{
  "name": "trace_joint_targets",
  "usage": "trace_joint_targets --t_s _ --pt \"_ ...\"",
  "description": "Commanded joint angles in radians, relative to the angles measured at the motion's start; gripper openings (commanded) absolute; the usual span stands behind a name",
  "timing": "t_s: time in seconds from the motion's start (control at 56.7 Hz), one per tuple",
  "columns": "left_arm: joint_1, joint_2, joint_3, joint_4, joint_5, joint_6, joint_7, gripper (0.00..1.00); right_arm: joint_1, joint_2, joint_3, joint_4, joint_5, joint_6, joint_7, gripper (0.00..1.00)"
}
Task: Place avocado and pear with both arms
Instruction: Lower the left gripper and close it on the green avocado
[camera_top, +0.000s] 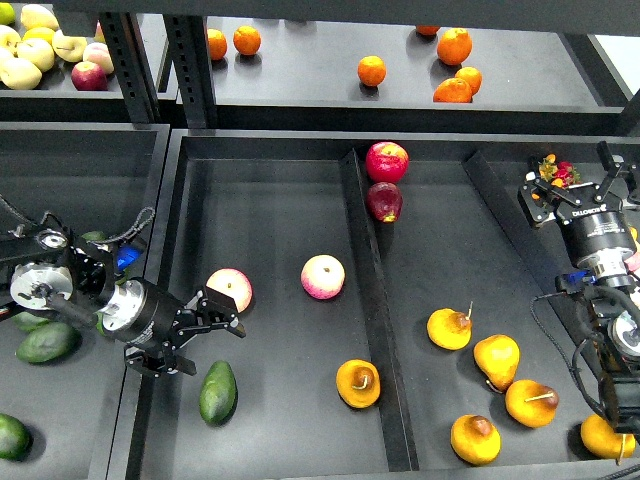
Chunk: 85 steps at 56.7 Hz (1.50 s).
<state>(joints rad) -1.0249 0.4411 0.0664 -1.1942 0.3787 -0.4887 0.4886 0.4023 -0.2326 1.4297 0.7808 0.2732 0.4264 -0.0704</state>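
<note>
The avocado (218, 392) lies dark green near the front left of the middle tray (280, 440). The pear (358, 383), orange-yellow with a brown patch and curled stem, lies at the front right of the same compartment, by the divider (372, 330). My left gripper (210, 345) is open and empty, its fingers pointing right, just above and left of the avocado and apart from it. My right gripper (573, 178) is open and empty at the far right, over the tray's right wall, well behind the pear.
Two pink-cream fruits (229, 290) (323, 277) lie behind the avocado. Two red apples (387, 161) sit at the back by the divider. Several more pears (497, 360) fill the right compartment. More avocados (45, 342) lie in the left bin. Oranges (372, 70) sit on the shelf.
</note>
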Motion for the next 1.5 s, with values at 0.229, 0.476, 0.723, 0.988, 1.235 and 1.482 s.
trace_joint_targets --t_s 0.229,0.476,0.723,0.988,1.235,1.482 --pt "0.009 -0.068 0.049 0.131 0.100 0.000 0.000 1.00 -0.005 0.004 0.003 0.002 0.001 0.002 0.001 1.00" --pt "0.014 -0.137 0.056 0.232 0.101 0.000 0.000 1.00 -0.007 0.013 0.003 0.003 0.001 0.005 0.001 1.00" --pt "0.040 -0.160 0.058 0.306 0.138 0.000 0.000 1.00 -0.007 0.013 0.003 0.011 0.001 0.009 0.001 1.00" --pt "0.060 -0.182 0.058 0.349 0.143 0.000 0.000 1.00 -0.007 0.015 0.003 0.014 0.001 0.011 0.001 1.00" --pt "0.068 -0.226 0.055 0.412 0.141 0.000 0.000 1.00 -0.007 0.015 0.003 0.015 0.000 0.012 0.001 1.00" --pt "0.089 -0.243 0.055 0.450 0.141 0.000 0.000 1.00 -0.007 0.015 0.005 0.015 0.000 0.014 0.001 1.00"
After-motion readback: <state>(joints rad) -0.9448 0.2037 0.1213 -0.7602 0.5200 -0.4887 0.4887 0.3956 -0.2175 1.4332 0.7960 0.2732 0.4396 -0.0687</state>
